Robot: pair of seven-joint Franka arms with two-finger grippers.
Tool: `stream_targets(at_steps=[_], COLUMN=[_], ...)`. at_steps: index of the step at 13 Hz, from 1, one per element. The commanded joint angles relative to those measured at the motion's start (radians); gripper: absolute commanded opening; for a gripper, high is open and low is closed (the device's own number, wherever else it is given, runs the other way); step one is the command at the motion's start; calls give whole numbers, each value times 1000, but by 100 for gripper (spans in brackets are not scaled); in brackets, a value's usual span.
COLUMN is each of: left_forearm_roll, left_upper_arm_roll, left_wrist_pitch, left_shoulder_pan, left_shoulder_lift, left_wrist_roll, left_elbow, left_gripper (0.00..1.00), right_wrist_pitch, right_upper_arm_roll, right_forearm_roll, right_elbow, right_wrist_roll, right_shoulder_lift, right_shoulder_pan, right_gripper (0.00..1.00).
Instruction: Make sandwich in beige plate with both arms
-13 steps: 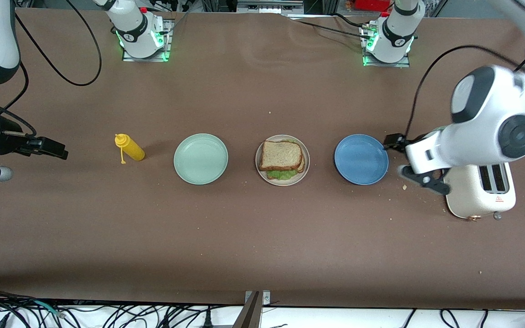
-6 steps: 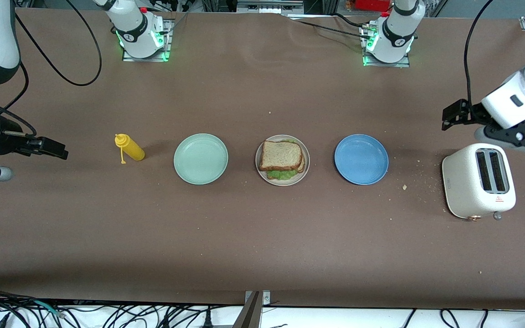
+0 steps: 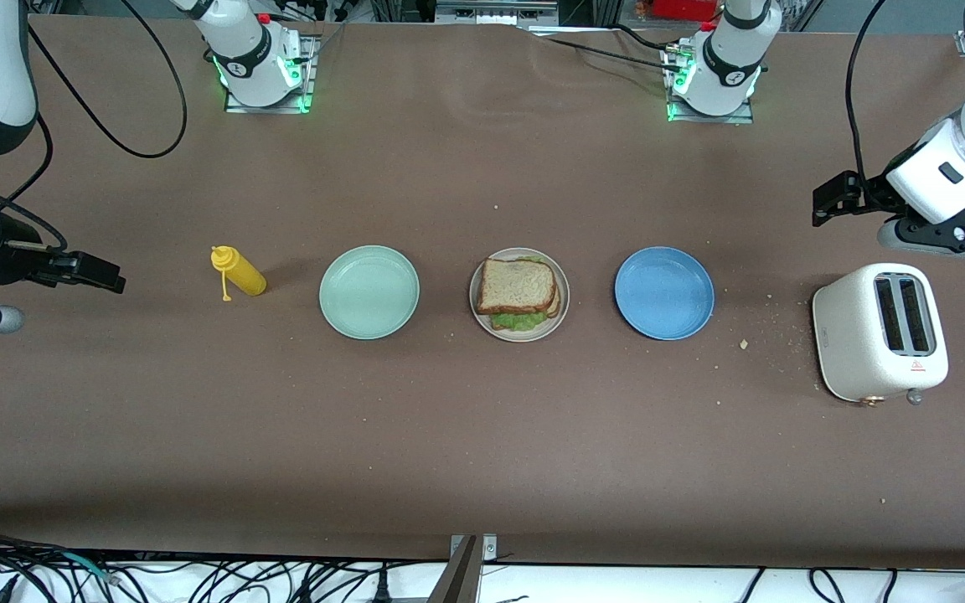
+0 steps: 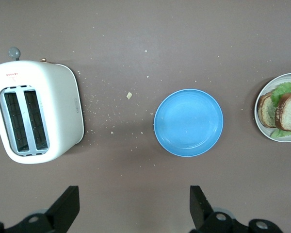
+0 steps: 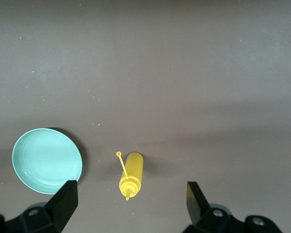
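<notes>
Beige plate [image 3: 562,285]; mint-green plate [image 3: 368,292]; blue plate [image 3: 663,293]; yellow bottle [image 3: 239,271].

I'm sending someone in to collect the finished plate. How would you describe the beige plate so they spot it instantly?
Three round plates stand in a row across the brown table. The beige plate is the middle one, between the mint-green plate and the blue plate. Only it holds food: the sandwich, with lettuce showing.

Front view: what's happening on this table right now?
Nothing is being handled. The sandwich, lettuce between two bread slices, sits assembled on the beige plate. The left gripper hangs open near the toaster; the right gripper hangs open near the mustard bottle. The mint-green plate and blue plate hold nothing.
</notes>
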Motion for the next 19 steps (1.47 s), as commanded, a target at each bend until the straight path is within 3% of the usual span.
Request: stream_targets(at_steps=[1,19], left_forearm_roll=[34,35], left_upper_arm_roll=[-11,-28], left_wrist_pitch=[-17,-17], left_shoulder_pan=[-5,-3], left_shoulder_lift=[-23,-23], left_wrist_roll=[-25,-16], left_elbow=[-14,-9], left_gripper=[100,100], right_wrist_pitch=[6,4], right_upper_arm_roll=[7,7], right_forearm_roll=[-19,-19], right_elbow=[-16,-9], right_wrist_roll=[14,41], right_shoulder_lift=[-14,-9], right_shoulder_pan=[0,9], right_gripper=[99,99])
